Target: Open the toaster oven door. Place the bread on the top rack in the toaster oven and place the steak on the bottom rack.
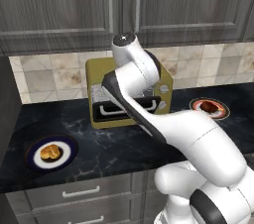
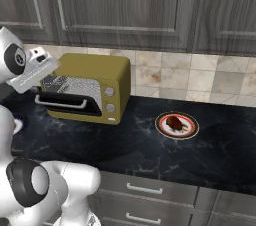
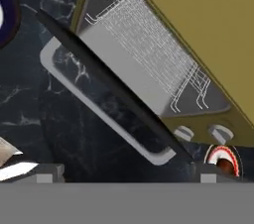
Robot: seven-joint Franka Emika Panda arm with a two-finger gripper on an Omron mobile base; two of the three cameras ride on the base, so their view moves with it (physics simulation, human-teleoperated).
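The olive-yellow toaster oven (image 1: 96,69) (image 2: 95,67) stands at the back of the counter. Its door (image 1: 113,112) (image 2: 70,101) (image 3: 109,82) hangs open, folded down, with the silver handle (image 3: 101,116) toward the front. A wire rack (image 3: 149,39) shows inside the cavity. The bread (image 1: 49,152) lies on a dark-rimmed plate at the front left. On a red-rimmed plate right of the oven rests the steak (image 1: 212,107) (image 2: 175,122) (image 3: 225,164). My gripper (image 3: 129,173) hovers open and empty above the open door, looking down into the oven.
The dark marble counter (image 1: 124,143) (image 2: 130,150) has free room in front of the oven. Closed grey wall cabinets (image 2: 125,5) hang above, and drawers (image 1: 79,193) sit below the counter edge. My own arm (image 1: 144,99) crosses in front of the oven in the left base view.
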